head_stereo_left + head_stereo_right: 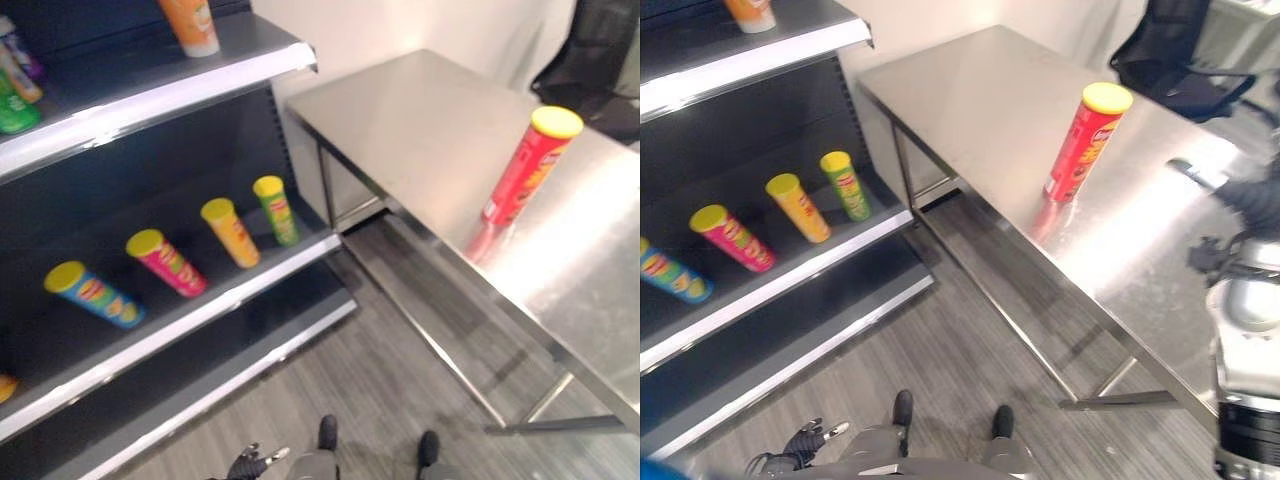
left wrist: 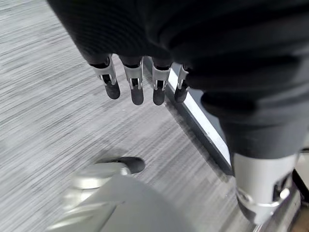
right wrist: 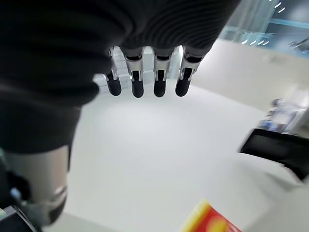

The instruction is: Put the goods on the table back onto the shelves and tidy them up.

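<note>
Already, four tubes stand on the dark shelf [image 1: 250,285] at left: blue [image 1: 95,293], pink [image 1: 167,263], orange [image 1: 231,232], green [image 1: 276,209]. The left hand [image 2: 137,79], fingers straight, hangs empty over grey plank floor; the red tube [image 1: 530,166] stands on the steel table [image 1: 420,130] at right, unshelved, near the slack, empty right hand [image 3: 145,77].

table [image 1: 420,130]: brushed glossy metal | floor [image 1: 370,390]: grey wood-grain | shelf edge [image 1: 150,100]: shiny metal

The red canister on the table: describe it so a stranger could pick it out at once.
Start at the steel table right of the dark shelf unit. Near its middle one tall red chip canister with a yellow lid stands upright. The other yellow-lidded canisters all sit on the shelf; this is the only item on the tabletop.
</note>
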